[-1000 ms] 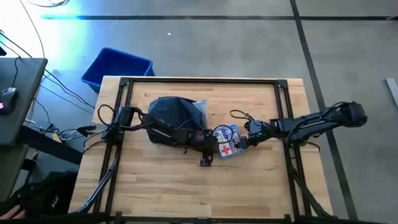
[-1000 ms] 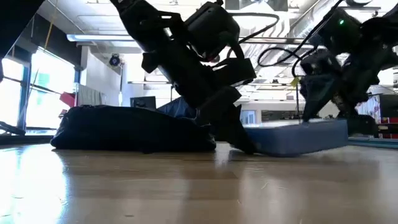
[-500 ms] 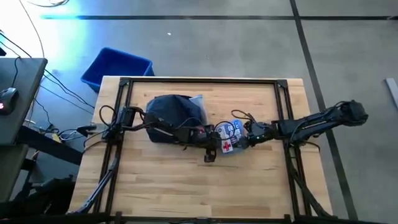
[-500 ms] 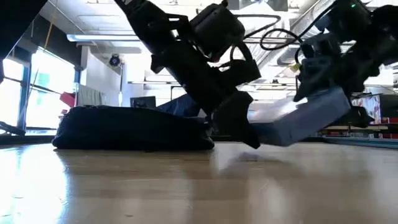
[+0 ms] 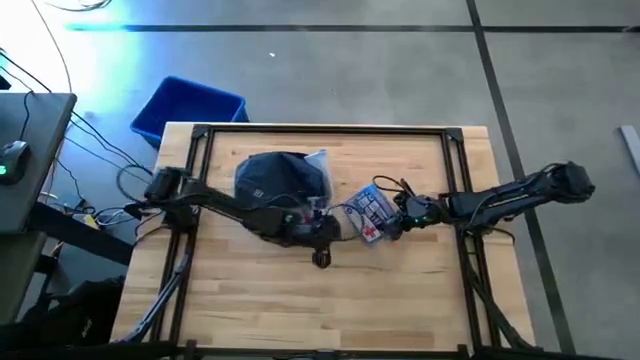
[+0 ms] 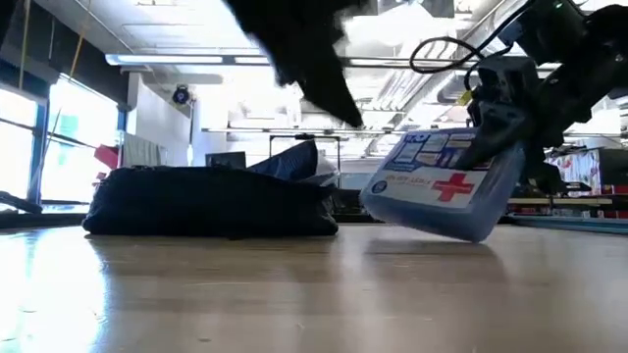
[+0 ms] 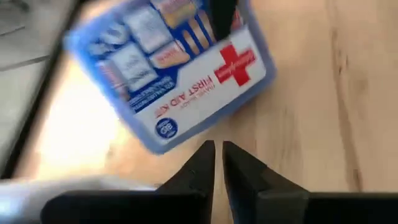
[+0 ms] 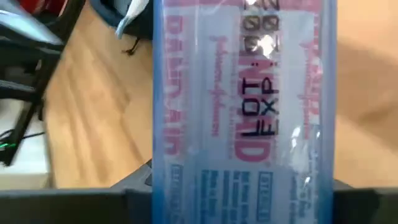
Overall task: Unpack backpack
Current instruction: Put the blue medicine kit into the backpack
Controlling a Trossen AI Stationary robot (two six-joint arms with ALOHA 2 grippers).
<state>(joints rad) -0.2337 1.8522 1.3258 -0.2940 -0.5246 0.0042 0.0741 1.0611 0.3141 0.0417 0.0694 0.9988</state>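
The backpack (image 5: 282, 181) lies flat on the table (image 5: 420, 300), in the left-centre area toward the far edge. In the low view it appears as a low dark mass (image 6: 211, 201) resting on the table surface.

The right gripper (image 5: 385, 215) is clamped on a blue first aid kit (image 5: 370, 208), just right of the backpack. In the low view the first aid kit (image 6: 442, 181) is tilted and held with its lower edge at the table surface, red cross facing the camera. The right wrist view shows the kit's printed edge (image 8: 245, 112) filling the space between the fingers.

The left gripper (image 5: 320, 255) is positioned near the table centre, just in front of the backpack and close to the kit. Its fingers (image 7: 202, 165) are nearly together and hold nothing, with the kit (image 7: 171, 68) beyond the tips.

A blue bin (image 5: 188, 108) stands on the floor beyond the table's far left corner.
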